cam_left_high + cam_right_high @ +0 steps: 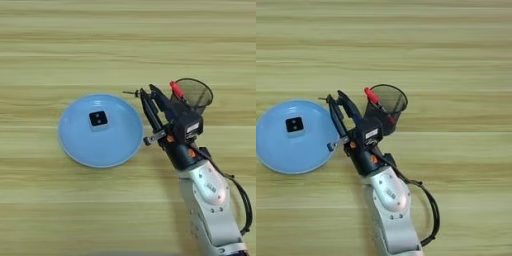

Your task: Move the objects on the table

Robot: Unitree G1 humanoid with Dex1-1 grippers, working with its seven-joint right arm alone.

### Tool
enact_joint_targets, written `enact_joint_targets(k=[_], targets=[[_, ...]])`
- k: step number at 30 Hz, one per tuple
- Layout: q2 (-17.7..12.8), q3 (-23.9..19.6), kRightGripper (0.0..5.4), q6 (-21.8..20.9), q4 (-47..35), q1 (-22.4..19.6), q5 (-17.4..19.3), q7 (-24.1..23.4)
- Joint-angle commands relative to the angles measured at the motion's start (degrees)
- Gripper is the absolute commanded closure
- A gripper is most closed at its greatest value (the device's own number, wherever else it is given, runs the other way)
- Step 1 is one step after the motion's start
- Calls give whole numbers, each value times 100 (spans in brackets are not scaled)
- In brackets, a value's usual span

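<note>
Right arm's two-fingered black gripper (146, 95) pinches a slim metal-tipped screwdriver (131, 92), centre-right.
Red pen (377, 104) leans in black mesh cup (194, 94); lift clear of blue round plate (75, 145).

Rt gripper (336, 98) up beside plate, pen in mesh cup.

Silver forearm (390, 202) in from bottom edge, angled up-left over wood-grain table (456, 45). Two black fingers (333, 111) slightly apart, tips just past upper-right rim of blue plate (276, 160); thin metal shaft (322, 98) poking out left at the tips, can't tell if gripped or what it belongs to. Small black square block (294, 125) on plate, left of center. Black mesh cup (391, 100) just right of fingers, red pen (375, 100) leaning out over its left rim. Black cable (431, 210) looping along forearm's rt side.
</note>
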Motion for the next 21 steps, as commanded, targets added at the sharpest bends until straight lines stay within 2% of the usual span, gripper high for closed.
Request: enact_joint_targets(k=[1, 15, 21], targets=[[101, 58, 462, 10, 23, -163, 72, 21], [190, -219, 462, -98, 1080, -304, 118, 45], [261, -164, 462, -23, 1314, -267, 135, 125]])
